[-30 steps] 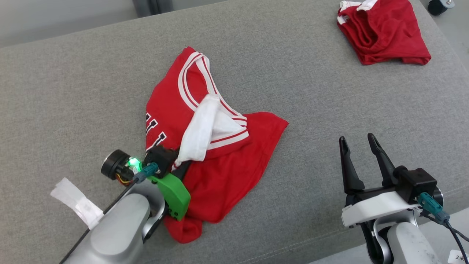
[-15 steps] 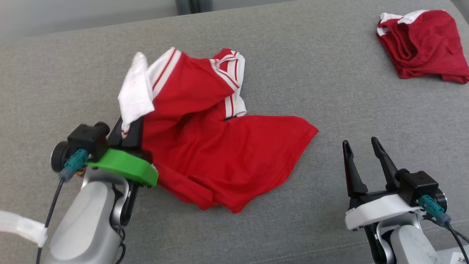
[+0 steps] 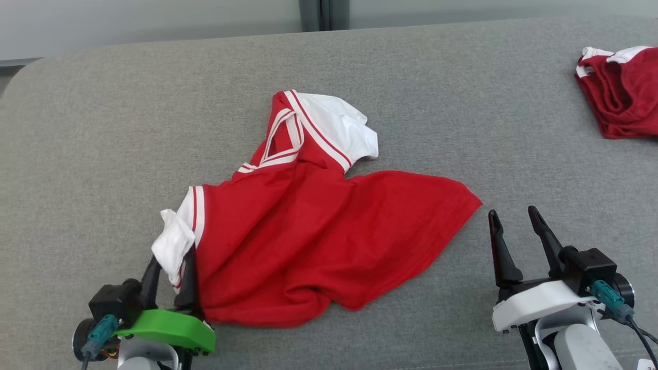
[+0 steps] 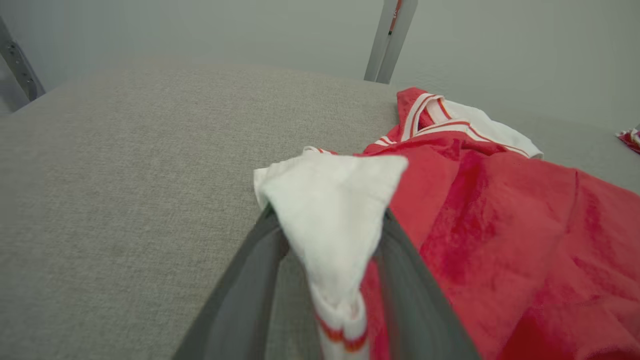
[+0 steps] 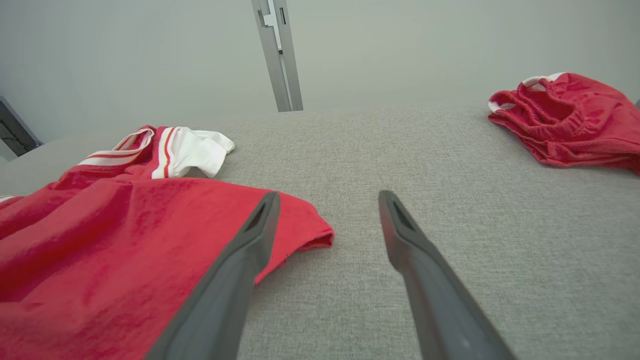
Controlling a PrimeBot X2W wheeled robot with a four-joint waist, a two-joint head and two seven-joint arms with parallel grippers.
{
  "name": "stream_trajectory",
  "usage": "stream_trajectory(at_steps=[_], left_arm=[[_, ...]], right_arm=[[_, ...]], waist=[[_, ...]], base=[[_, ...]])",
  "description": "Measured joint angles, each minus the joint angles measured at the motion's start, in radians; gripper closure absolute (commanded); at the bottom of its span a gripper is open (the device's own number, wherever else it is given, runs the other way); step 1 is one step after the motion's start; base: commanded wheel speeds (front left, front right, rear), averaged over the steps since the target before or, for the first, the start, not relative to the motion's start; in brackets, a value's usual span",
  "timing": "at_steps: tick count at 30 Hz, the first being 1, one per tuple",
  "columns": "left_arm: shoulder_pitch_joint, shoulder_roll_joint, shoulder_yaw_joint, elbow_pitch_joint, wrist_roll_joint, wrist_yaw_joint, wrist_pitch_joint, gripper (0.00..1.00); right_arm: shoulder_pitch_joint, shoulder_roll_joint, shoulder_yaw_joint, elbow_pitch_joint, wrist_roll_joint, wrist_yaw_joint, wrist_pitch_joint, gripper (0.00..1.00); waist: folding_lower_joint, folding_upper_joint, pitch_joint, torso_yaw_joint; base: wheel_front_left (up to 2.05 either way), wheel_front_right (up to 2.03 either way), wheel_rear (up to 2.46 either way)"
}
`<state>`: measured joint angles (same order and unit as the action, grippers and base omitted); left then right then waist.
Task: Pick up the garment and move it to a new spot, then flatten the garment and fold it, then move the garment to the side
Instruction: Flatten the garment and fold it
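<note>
We see a red shirt (image 3: 308, 231) with white sleeves and striped trim, a grey tabletop (image 3: 128, 128), and red shorts (image 3: 622, 97) far right.

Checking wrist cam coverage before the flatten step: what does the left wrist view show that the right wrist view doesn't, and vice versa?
Left wrist, not right wrist: the left hand opening around the white sleeve of the red garment.

Right wrist, not left wrist: the right hand open, holding nothing; the garment's hem corner by one finger; the second red garment in full.

Both: the red garment, its far white sleeve, the grey fabric surface, the metal post.
</note>
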<state>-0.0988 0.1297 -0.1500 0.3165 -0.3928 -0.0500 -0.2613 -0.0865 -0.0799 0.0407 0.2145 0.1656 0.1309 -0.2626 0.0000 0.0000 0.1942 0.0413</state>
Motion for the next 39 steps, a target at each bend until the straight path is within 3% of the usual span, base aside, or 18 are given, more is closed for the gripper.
stream_trajectory(at_steps=[13,23,31,39], left_arm=[[-0.005,-0.008,0.178,-0.163,0.146,-0.035,-0.001,0.00],[0.016,-0.011,0.208,-0.170,0.193,-0.064,-0.001,0.00],[0.003,-0.026,0.195,-0.152,0.202,-0.074,-0.001,0.00],[-0.031,-0.047,0.164,-0.133,0.201,-0.077,-0.001,0.00]], right_arm=[[0.012,-0.002,-0.008,0.015,0.000,0.000,0.000,0.00],[0.019,-0.004,-0.013,0.040,0.002,0.000,0.000,0.00],[-0.146,-0.043,0.021,0.153,-0.018,0.000,0.039,0.00],[-0.259,-0.069,0.031,0.375,-0.035,0.000,0.076,0.00]], waist=[[0.0000,0.0000,-0.041,0.048],[0.0000,0.0000,-0.051,0.048],[0.0000,0.0000,-0.034,0.057],[0.0000,0.0000,-0.007,0.099]], base=[[0.00,0.00,0.00],[0.00,0.00,0.00],[0.00,0.00,0.00],[0.00,0.00,0.00]])
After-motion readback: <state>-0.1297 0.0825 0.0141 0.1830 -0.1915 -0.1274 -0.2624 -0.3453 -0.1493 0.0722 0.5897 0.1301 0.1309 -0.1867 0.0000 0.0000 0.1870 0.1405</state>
